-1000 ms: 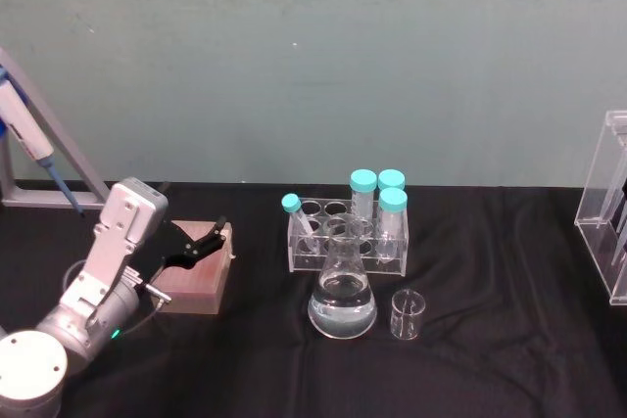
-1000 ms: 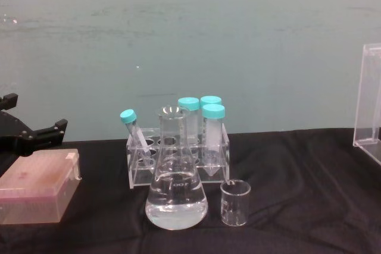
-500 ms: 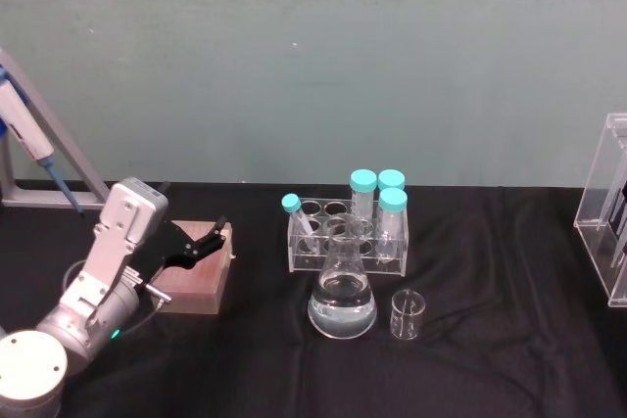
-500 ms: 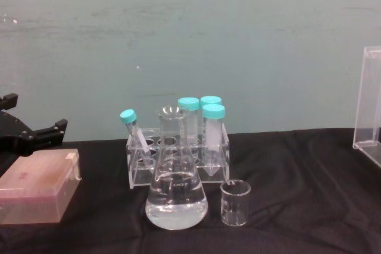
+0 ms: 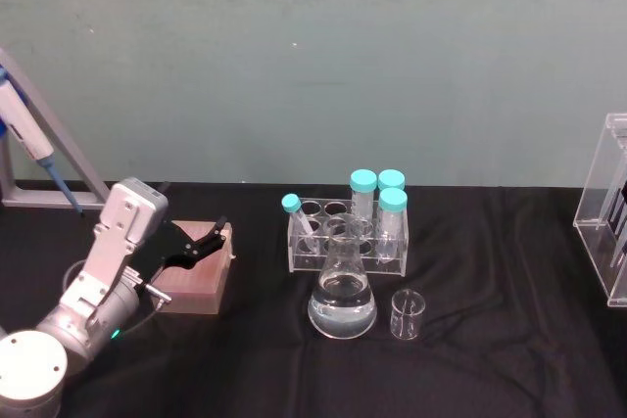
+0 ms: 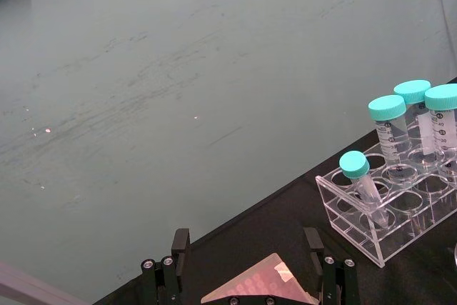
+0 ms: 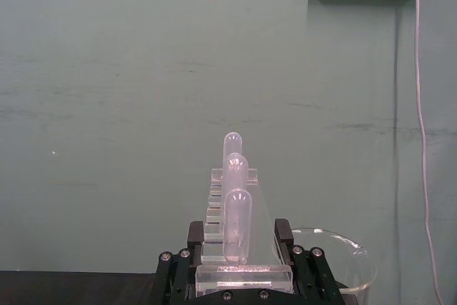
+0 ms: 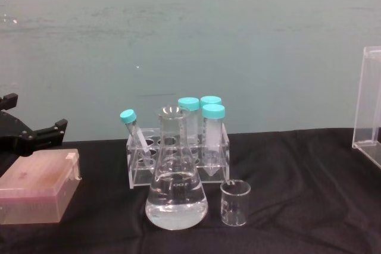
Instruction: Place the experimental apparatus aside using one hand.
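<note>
Right tool [image 7: 240, 229] closed around tall clear acrylic stand [image 7: 246, 273] holding plastic pipettes [image 7: 236, 212]. Conical glass flask [image 5: 342, 302] and small glass beaker [image 5: 407, 316] sit well to its left. Left tool [image 5: 210, 239] spread wide over pink box [image 5: 196, 279].

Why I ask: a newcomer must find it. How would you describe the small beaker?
On the black table, find the clear rack of teal-capped tubes. A conical flask holding clear liquid stands before it, with the small beaker just to the robot's right of it. The beaker is the shortest glass, straight-walled and empty-looking.
</note>
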You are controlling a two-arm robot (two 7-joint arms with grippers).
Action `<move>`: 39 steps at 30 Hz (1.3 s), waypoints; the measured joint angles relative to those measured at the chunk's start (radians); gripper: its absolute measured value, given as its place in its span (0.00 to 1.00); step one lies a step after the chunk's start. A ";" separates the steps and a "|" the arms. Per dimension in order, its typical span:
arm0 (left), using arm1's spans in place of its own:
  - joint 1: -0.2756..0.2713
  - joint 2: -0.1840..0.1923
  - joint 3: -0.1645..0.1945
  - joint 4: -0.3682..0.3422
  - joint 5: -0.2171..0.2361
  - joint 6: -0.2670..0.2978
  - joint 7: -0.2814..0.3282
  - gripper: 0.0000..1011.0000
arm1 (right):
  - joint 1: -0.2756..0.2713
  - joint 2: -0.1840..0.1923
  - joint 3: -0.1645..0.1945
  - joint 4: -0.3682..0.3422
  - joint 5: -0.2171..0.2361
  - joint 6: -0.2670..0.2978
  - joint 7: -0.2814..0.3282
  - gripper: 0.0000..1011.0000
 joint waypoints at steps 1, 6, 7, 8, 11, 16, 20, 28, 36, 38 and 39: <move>0.000 0.000 0.000 0.000 0.000 0.000 0.000 0.99 | 0.000 0.000 0.000 0.000 0.000 0.000 0.000 0.61; 0.000 0.000 0.000 0.000 0.000 0.000 0.000 0.99 | 0.000 0.000 0.000 0.000 0.000 0.000 0.000 0.61; 0.000 0.000 0.000 0.000 0.000 0.000 0.000 0.99 | 0.000 0.000 0.000 -0.001 0.000 0.000 0.000 0.61; 0.000 0.000 0.000 0.000 0.000 0.000 0.000 0.99 | 0.000 0.000 0.000 -0.001 0.000 0.000 0.000 0.61; 0.000 0.000 0.000 0.000 0.000 0.000 0.000 0.99 | 0.000 0.000 0.000 -0.001 0.000 0.000 0.000 0.61; 0.000 0.000 0.000 0.000 0.000 0.000 0.000 0.99 | 0.000 0.000 0.000 -0.001 -0.001 0.000 0.000 0.61; 0.000 0.000 0.000 0.000 0.000 0.000 0.000 0.99 | 0.000 0.000 0.000 -0.001 -0.001 0.000 0.000 0.61; 0.000 0.000 0.000 0.000 0.000 0.000 0.000 0.99 | 0.000 0.000 0.000 -0.001 -0.002 0.000 0.000 0.80; 0.000 0.000 0.000 0.000 0.000 0.000 0.000 0.99 | 0.000 0.000 0.000 -0.001 -0.002 0.000 0.000 0.99; 0.000 0.000 0.000 0.000 0.000 0.000 0.000 0.99 | 0.000 0.000 0.000 -0.001 -0.002 0.000 0.000 0.99; 0.000 0.000 0.000 0.000 0.000 0.000 0.000 0.99 | 0.000 0.000 0.000 -0.001 -0.002 0.000 0.000 0.99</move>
